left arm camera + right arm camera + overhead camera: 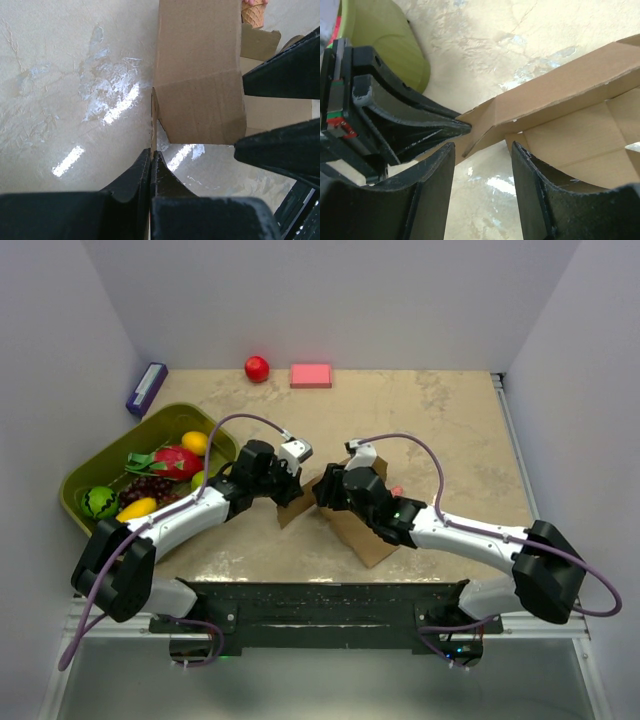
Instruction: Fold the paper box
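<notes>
Looking from above, I see the paper box (362, 530) on the worktop (440, 430) near the middle, just in front of the two arms. It is a partly unfolded brown sheet with some flaps raised. The left end effector (290, 483) is at its left flap and is clamped on it. In the left wrist view the two fingers are pressed together, and the thin edge of the cardboard goes down between them. The right end effector (482, 150) is just beside it, at the same flap. Its jaws stand apart. In the right wrist view the pointed corner of the flap is above the gap between them, and I cannot tell if the fingers touch the cardboard. At the left side of the worktop is a green tray (110, 445) with fruit. At the far edge are a red ball (257, 368), a pink block (311, 375) and, in the left corner, a purple box (146, 388), all well apart from the paper box.
</notes>
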Available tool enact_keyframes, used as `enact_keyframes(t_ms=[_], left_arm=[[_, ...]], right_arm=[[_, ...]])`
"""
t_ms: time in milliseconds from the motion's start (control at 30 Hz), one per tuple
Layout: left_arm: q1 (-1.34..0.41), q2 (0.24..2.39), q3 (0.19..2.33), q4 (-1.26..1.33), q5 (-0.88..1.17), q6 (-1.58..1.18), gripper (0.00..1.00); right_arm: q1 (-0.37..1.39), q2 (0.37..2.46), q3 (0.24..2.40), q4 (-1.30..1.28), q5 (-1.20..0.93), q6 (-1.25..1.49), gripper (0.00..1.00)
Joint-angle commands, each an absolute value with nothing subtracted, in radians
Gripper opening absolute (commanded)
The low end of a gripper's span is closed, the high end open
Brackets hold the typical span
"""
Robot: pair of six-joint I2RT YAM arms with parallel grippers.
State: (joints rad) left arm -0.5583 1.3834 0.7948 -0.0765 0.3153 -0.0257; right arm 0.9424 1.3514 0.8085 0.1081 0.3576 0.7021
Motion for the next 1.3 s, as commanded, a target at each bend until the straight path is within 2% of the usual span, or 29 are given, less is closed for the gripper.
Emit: enact_keyframes(t_ms=[0, 500, 833, 1267], left_arm=[[-0.554, 1.391, 0.834, -0.071, 0.342, -0.031, 0.0], [-0.554, 1.387, 0.842, -0.084, 0.351, -0.005, 0.0], [-0.554, 1.384, 0.842, -0.091, 0.413, 0.035, 0.0], [-0.554, 1.399, 0.845, -0.092, 0.503, 0.051, 0.0]], right_arm=[[0.946, 1.373, 0.868, 0.092, 0.462, 0.666, 0.5], [0.946, 1.385, 0.859, 0.092, 0.586, 0.422, 0.41], [0.945, 1.427, 0.862, 0.202, 0.683, 0.19, 0.43], [0.946, 1.459, 0.744, 0.52, 0.706, 0.127, 0.47]])
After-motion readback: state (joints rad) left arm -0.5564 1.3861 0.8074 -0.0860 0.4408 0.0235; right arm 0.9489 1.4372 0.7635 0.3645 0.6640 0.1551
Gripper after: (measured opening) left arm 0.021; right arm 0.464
